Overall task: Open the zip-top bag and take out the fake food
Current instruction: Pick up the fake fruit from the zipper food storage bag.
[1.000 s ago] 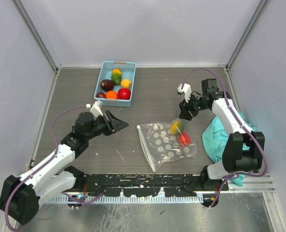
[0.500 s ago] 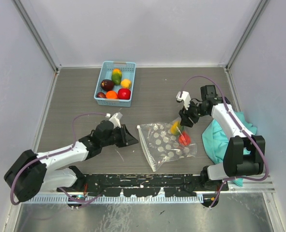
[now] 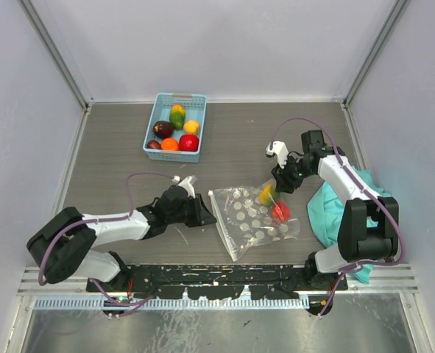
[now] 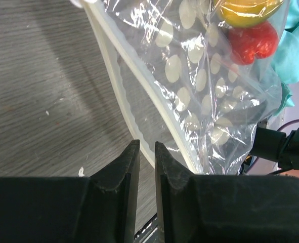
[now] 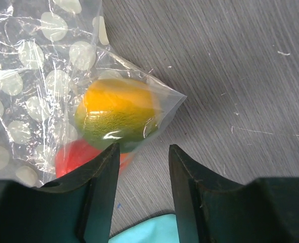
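Note:
The zip-top bag (image 3: pixel 250 220) lies flat on the table, clear with white dots. Inside its far right corner are two pieces of fake food: a yellow-green fruit (image 3: pixel 266 194) and a red one (image 3: pixel 280 212). My left gripper (image 3: pixel 204 213) lies low at the bag's left zip edge (image 4: pixel 139 76). Its jaws stand open by a narrow slit (image 4: pixel 146 144), the zip strip crosses just at the tips, and bare table shows through the slit. My right gripper (image 3: pixel 280 182) hovers open (image 5: pixel 141 149) over the bag's pointed corner, beside the yellow-green fruit (image 5: pixel 116 114) and the red one (image 5: pixel 76 154).
A blue basket (image 3: pixel 155 118) at the back left holds several more plastic fruits. A teal cloth (image 3: pixel 335 209) is bunched at the right edge beside the right arm and shows under the right jaws (image 5: pixel 149 230). A black rail (image 3: pixel 217 276) runs along the near edge.
My left arm has swung right and down to the bag's zip edge, and its jaws have narrowed a lot. The right gripper has shifted slightly left toward the bag's corner and closed a little.

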